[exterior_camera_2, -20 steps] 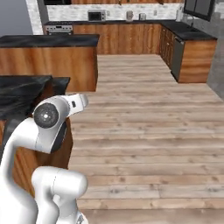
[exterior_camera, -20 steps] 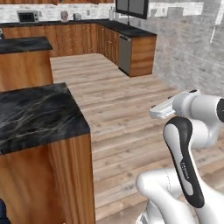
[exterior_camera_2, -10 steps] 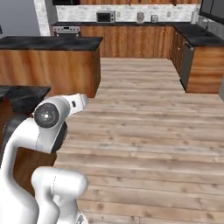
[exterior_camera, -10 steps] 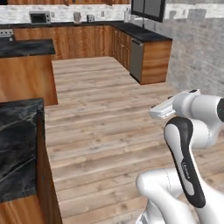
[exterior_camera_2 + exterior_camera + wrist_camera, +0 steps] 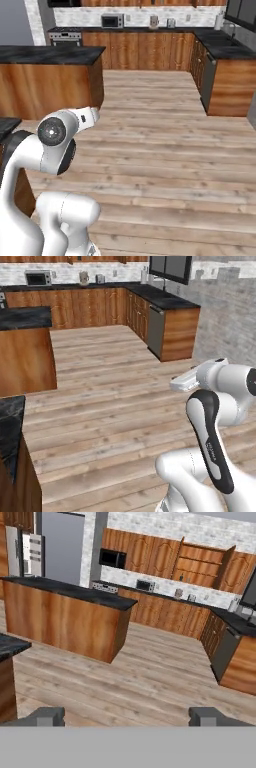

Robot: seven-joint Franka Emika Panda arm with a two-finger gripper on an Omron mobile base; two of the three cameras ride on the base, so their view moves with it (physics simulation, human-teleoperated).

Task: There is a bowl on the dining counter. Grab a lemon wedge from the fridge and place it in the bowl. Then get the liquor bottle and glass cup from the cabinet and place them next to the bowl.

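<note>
**Q:** How does the gripper stand?

**A:** Its two dark finger tips rise at the bottom of the hand view, at about 7 and 5 o'clock, set wide apart. Nothing lies between them but bare wooden floor; the jaws are fully spread and hold nothing.

**Q:** What lies beyond the tips?

**A:** A wood-fronted island with a dark stone top, at 10 o'clock in the hand view. A second dark counter edge enters at 9 o'clock. Behind the island, at 11 o'clock, stands the fridge (grey, with door shelves showing), the place named for the lemon wedge. No wedge can be made out at this range.

**Q:** And the cabinet?

**A:** At 1 o'clock in the hand view a wall cabinet stands with its door swung open; small dark shapes sit on its shelves, possibly the bottle and cup, too small to tell.

**Q:** What do the base views add?

**A:** The white arm folded at 4 o'clock in the left base view, at 8 o'clock in the right. A microwave sits on the far counter at 12 o'clock, a dishwasher in the side run at 1 o'clock.
</note>
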